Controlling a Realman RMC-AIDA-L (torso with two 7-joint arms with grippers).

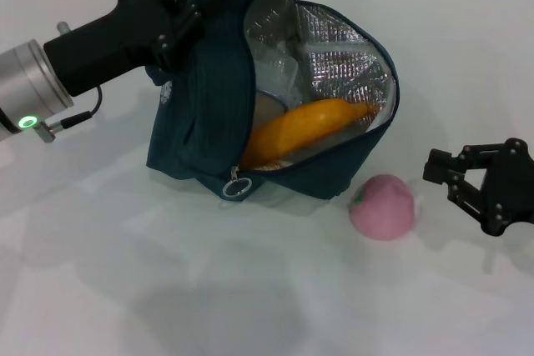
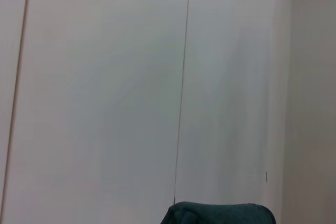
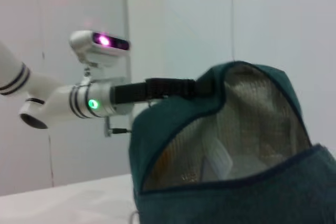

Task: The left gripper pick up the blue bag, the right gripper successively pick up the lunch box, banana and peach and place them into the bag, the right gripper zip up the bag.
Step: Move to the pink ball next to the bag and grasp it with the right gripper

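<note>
Left gripper [image 1: 171,27] is clamping the blue bag [image 1: 200,114] at its far-left top, holding the mouth open rightward. Banana [image 1: 304,129] is lying inside, long axis left-near to right-far. Right gripper [image 1: 467,181], jaws nearly closed, is sitting right of the peach [image 1: 383,206] on the desk [image 1: 125,289]. Risk: the round peach rolling off if nudged.

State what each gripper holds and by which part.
The left gripper holds the blue bag by its upper back edge. The right gripper is nearly closed beside the peach, holding nothing.

Teal blue bag [image 1: 196,114], yellow banana [image 1: 304,127], pink peach [image 1: 382,206].
</note>
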